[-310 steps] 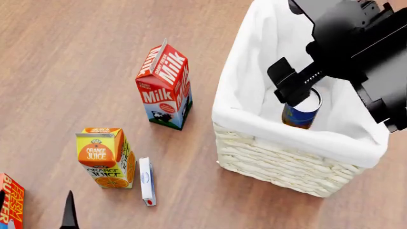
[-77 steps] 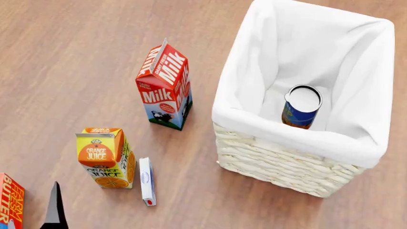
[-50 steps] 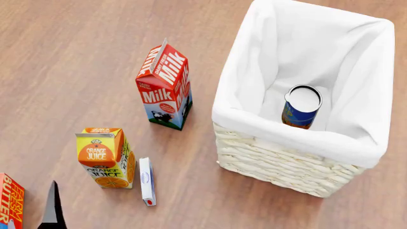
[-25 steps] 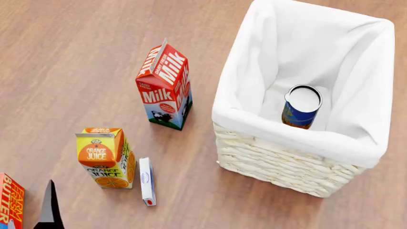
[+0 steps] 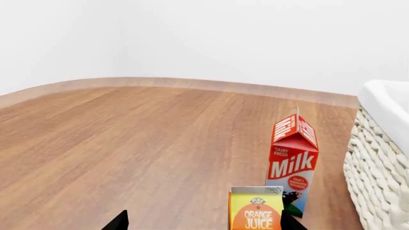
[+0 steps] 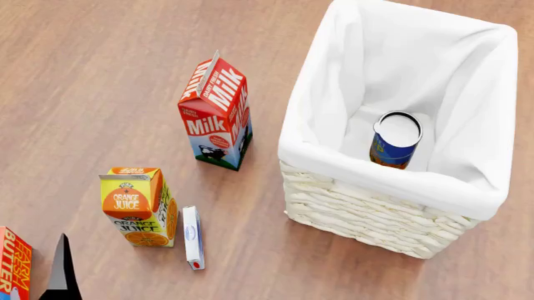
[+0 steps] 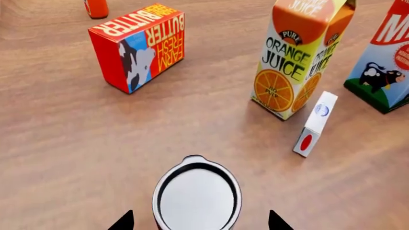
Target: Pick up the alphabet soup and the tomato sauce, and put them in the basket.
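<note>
Floor point(image 6: 100, 56): brown wood boards, smooth and flat, bare between the things; plain white wall behind in the left wrist view.
Basket point(image 6: 367, 212): woven, white cloth folded over the rim, standing just beside the milk carton point(image 6: 215, 112).
Soup can point(image 6: 396, 140): already inside the basket, upright, blue side and pale top showing.
Tomato sauce can point(image 7: 197, 196): upright on the floor, seen only from above in the right wrist view, so only the silvery lid with its dark rim; label hidden. Not in the head view.
Right gripper point(image 7: 198, 221): spread wide, one dark tip on each side of the can, apart from it, pinching nothing.
Left gripper point(image 5: 202, 224): also spread, empty, turned toward the orange juice carton point(image 5: 255, 211).
Handling, as a judgement: stiff metal, probably rather heavy for its size, round smooth wall that may slip or turn; not fragile. Best taken on the side wall across the middle, below the rim, with both pads level.
Neighbours: butter box point(image 7: 137, 45), small white box point(image 7: 314, 123) and a bit of an orange bottle point(image 7: 96, 6), all well apart from the can, so enough room for closing and lifting.
</note>
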